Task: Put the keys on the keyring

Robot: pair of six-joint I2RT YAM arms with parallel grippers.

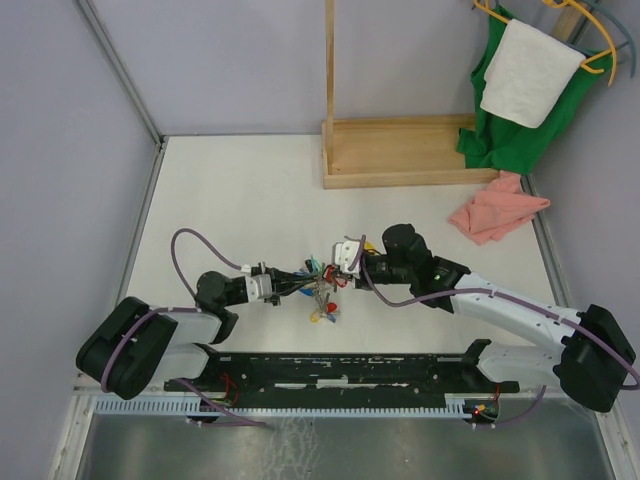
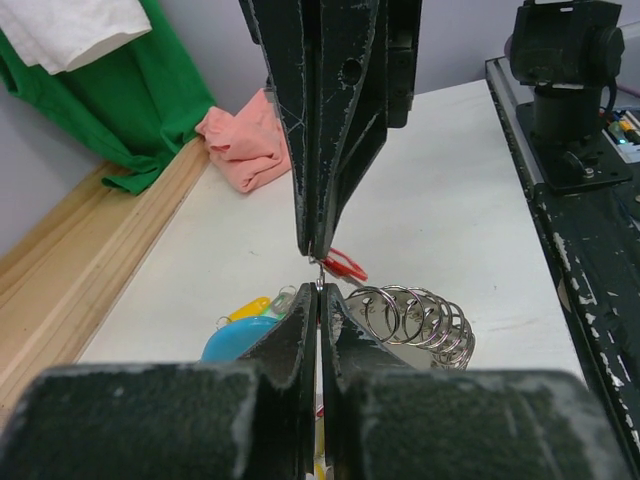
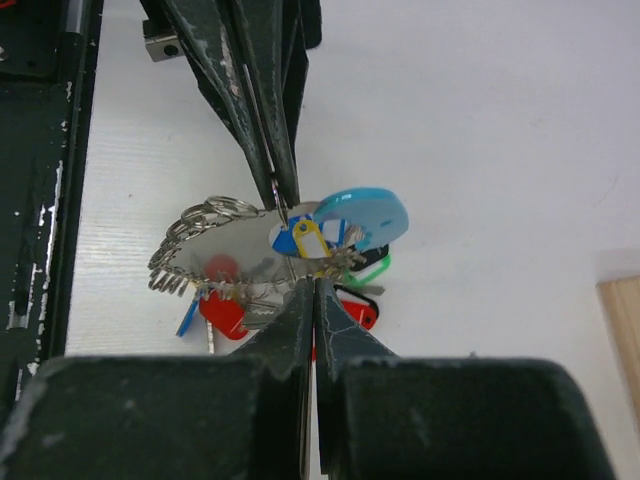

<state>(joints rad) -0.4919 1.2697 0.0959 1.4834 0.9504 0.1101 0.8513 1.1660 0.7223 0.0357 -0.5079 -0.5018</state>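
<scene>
The keyring hangs in a bunch between both grippers over mid-table (image 1: 318,288). Its light-blue part (image 3: 362,214) and a grey coil of small rings (image 3: 190,250) show in the right wrist view. Keys with a yellow tag (image 3: 305,238), a green tag (image 3: 368,272) and red tags (image 3: 225,312) dangle from it. My left gripper (image 2: 318,288) is shut on a thin metal ring of the bunch. My right gripper (image 3: 313,281) is shut tip to tip opposite it, apparently on a key beside a red tag (image 2: 346,265). A yellow tag (image 1: 322,316) hangs in the bunch.
A wooden stand's base (image 1: 400,160) sits at the back. A pink cloth (image 1: 497,208) lies at the right, with a green garment (image 1: 515,140) and a white towel (image 1: 528,72) hanging above it. The black rail (image 1: 330,370) runs along the near edge.
</scene>
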